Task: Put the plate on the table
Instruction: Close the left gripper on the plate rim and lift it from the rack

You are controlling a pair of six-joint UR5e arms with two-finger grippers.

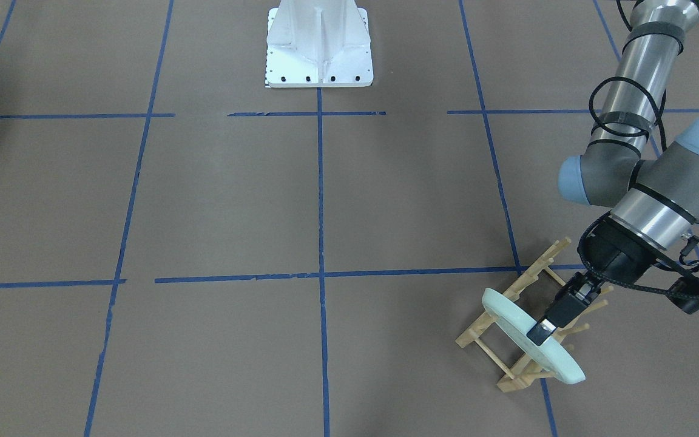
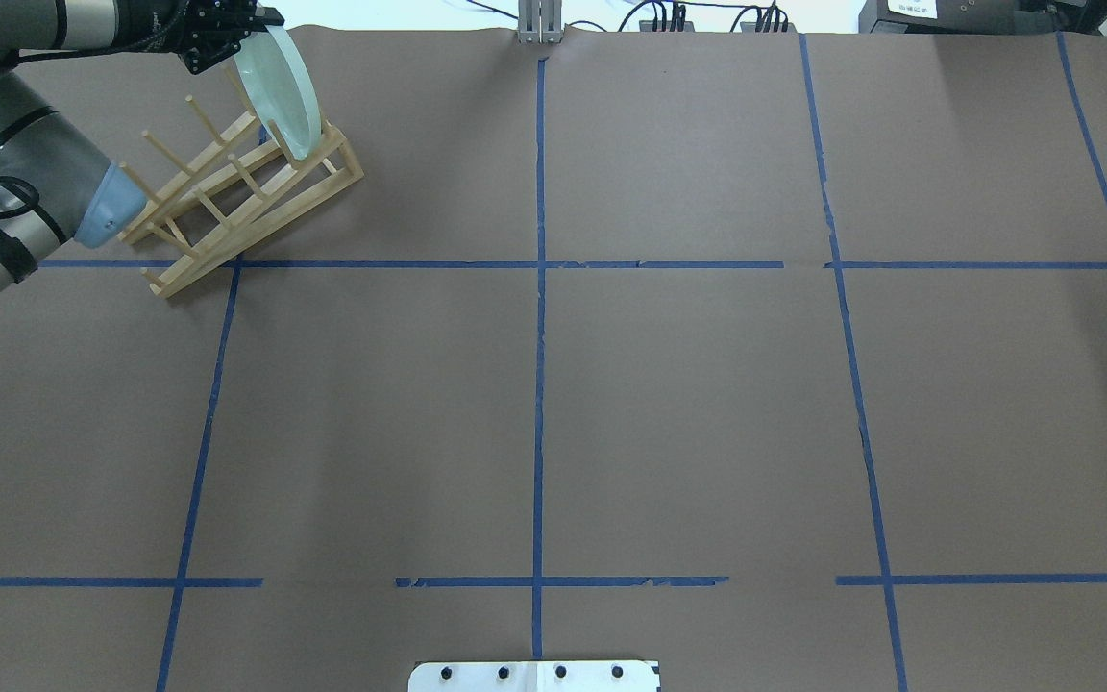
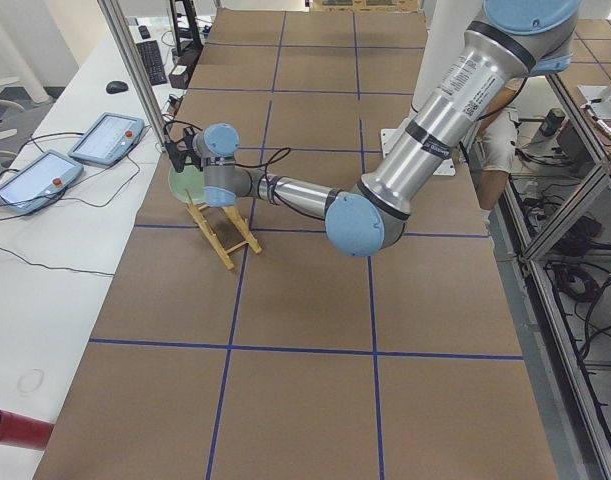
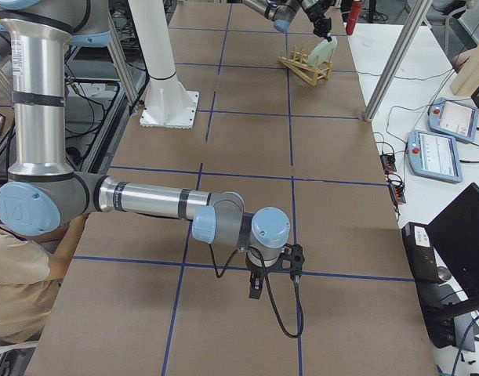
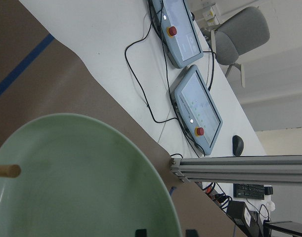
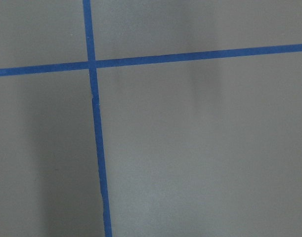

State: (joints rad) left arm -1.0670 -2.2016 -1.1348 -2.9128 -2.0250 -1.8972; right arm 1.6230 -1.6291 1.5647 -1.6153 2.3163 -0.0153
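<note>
Brown taped table (image 1: 234,200), plate (image 1: 510,315) on edge in wooden rack (image 1: 513,382), left end effector (image 1: 540,334) gripping its rim.

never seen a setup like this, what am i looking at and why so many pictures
It is a robot with two arms at a matte brown table. Four fixed cameras look from in front, from above behind the robot and from each table end; two more sit on the wrists. A light wooden peg rack stands on the table with a round pale mint-green plate leaning in it. The left gripper pinches the plate's rim. The right gripper hangs far from the rack; its camera sees only table and blue tape.
</note>
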